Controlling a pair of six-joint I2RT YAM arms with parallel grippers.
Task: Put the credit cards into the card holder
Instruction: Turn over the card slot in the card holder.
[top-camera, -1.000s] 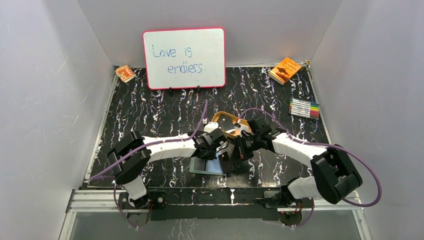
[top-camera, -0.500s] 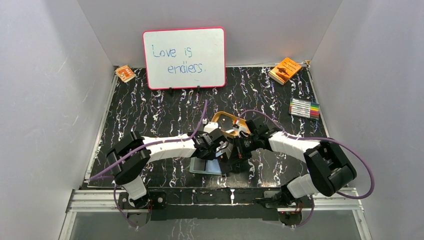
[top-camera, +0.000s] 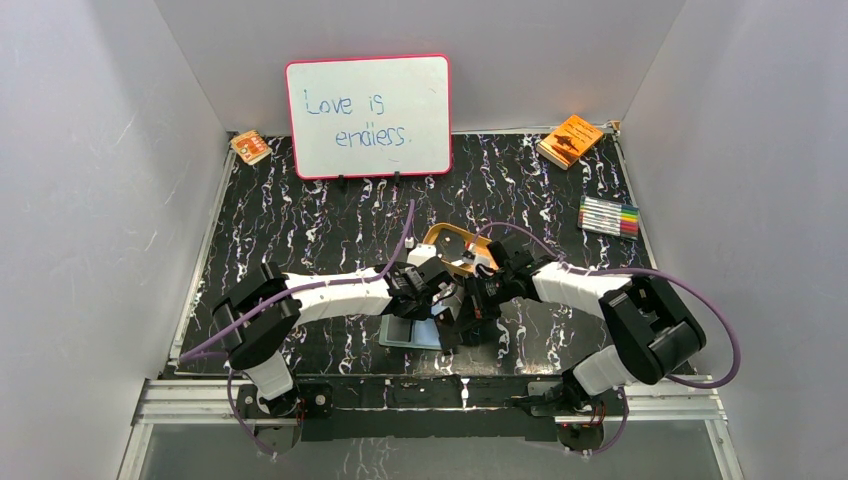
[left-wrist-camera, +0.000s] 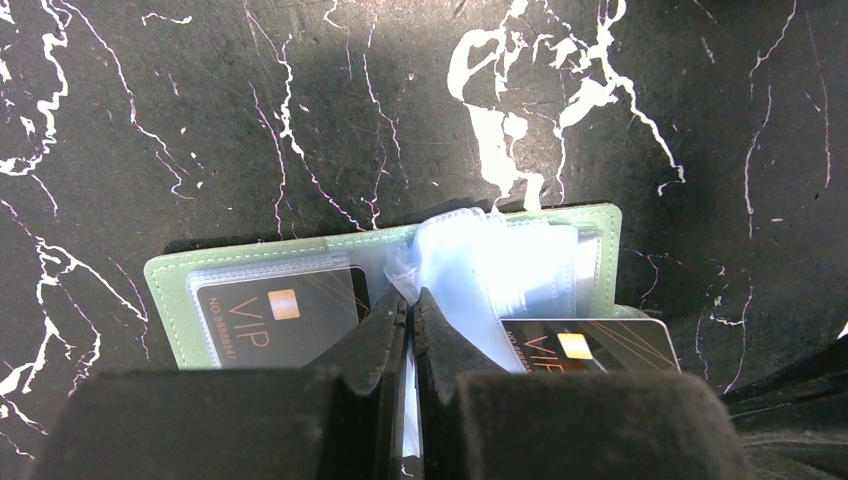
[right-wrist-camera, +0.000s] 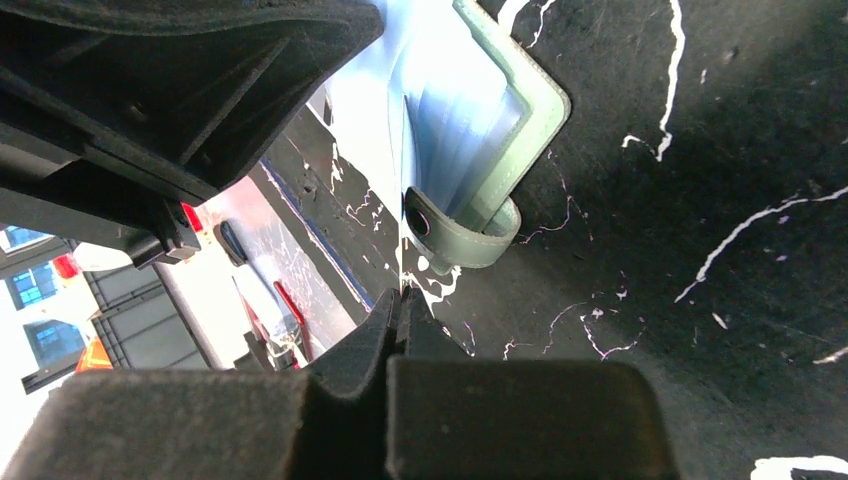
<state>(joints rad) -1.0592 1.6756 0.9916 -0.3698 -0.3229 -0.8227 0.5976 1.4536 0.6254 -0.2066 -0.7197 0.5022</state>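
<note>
The sage-green card holder (left-wrist-camera: 170, 290) lies open on the black marble table, also seen in the top view (top-camera: 405, 335). One black VIP credit card (left-wrist-camera: 275, 315) sits in its left sleeve. My left gripper (left-wrist-camera: 410, 298) is shut on a pale clear plastic sleeve (left-wrist-camera: 470, 270) and lifts it at the fold. A second black VIP credit card (left-wrist-camera: 590, 345) lies at the right sleeves' lower edge. My right gripper (right-wrist-camera: 400, 295) is shut on this card (right-wrist-camera: 350, 230), seen almost edge-on, just below the holder's snap strap (right-wrist-camera: 465, 240). In the top view both grippers (top-camera: 445, 303) (top-camera: 470, 308) meet over the holder.
A tan-orange oval tray (top-camera: 452, 243) lies just behind the grippers. A whiteboard (top-camera: 368, 115) stands at the back. An orange booklet (top-camera: 570, 140) is at the back right, a small orange packet (top-camera: 250, 147) at the back left, and a marker set (top-camera: 609, 216) at the right.
My right arm has drawn in leftwards, bringing its gripper and card slightly lower. My left gripper has stayed at the sleeves.
</note>
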